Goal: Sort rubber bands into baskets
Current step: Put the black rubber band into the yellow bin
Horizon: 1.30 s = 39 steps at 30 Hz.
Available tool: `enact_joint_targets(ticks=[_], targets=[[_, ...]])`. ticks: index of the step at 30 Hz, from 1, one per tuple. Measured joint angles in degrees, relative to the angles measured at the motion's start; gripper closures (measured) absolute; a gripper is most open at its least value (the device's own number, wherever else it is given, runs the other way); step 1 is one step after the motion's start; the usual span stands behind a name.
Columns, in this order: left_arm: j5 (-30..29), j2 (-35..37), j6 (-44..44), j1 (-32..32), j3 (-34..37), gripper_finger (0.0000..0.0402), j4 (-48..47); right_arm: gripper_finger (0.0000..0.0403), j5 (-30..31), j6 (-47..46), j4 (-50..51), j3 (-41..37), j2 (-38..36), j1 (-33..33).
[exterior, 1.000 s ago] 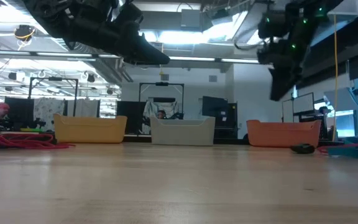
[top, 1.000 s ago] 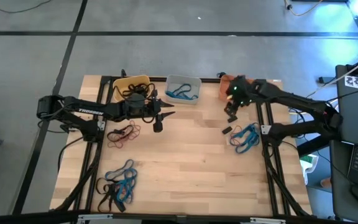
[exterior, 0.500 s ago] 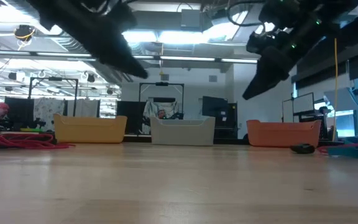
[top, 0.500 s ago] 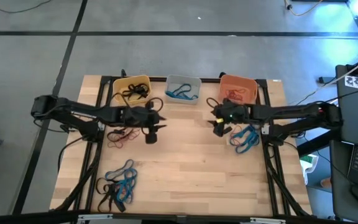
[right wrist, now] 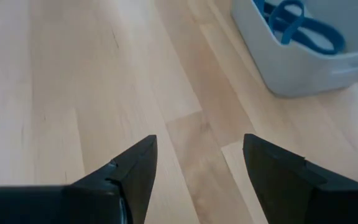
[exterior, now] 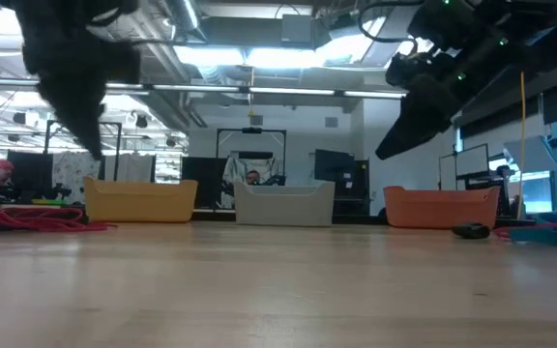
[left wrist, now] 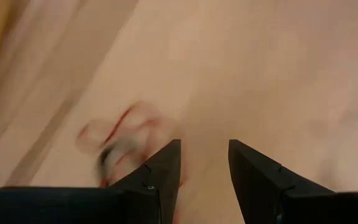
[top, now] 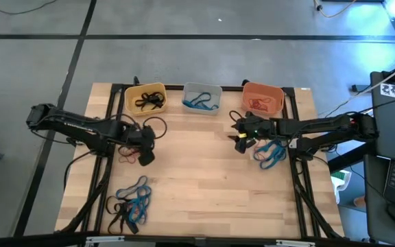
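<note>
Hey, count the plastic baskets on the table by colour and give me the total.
Yellow plastic basket: 1
Pale grey plastic basket: 1
Orange plastic basket: 1
Total: 3

Three baskets in a row: yellow basket (top: pixel 145 98) (black bands inside), grey basket (top: pixel 201 99) beside it holding blue, orange basket (top: pixel 262 99) beyond with red. Loose rubber bands (top: pixel 130 204) well apart from the grey basket.
</note>
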<state>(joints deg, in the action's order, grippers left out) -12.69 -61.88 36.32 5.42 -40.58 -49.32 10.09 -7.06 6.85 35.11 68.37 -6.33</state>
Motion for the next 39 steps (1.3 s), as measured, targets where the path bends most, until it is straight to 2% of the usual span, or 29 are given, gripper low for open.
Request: enact_joint_targets(ticks=[4,7,18,23,31,39], targets=[[-6.7,-0.4,6.7,-2.1,0.0,0.0271,-7.2,0.0166,0.0,0.4,-2.7,0.0,0.1,0.0],[-7.8,-1.5,8.1,-4.2,0.3,0.0271,-8.8,0.0166,0.0,1.1,-3.7,0.0,0.1,0.0],[-7.7,-9.5,10.2,-7.8,2.8,0.0271,-13.3,0.0166,-0.1,1.5,-3.8,0.0,0.2,0.0],[-4.8,-13.1,9.3,-8.4,2.8,0.0271,-17.5,0.0166,-0.1,1.5,-3.8,0.0,0.2,0.0],[-2.0,-17.8,1.6,-8.5,2.8,0.0271,-14.2,0.0166,-0.2,1.5,-3.8,0.0,0.2,0.0],[-0.9,-19.2,0.8,-8.5,4.1,0.0271,-14.0,0.0166,-0.2,1.5,-3.8,0.0,0.2,0.0]])
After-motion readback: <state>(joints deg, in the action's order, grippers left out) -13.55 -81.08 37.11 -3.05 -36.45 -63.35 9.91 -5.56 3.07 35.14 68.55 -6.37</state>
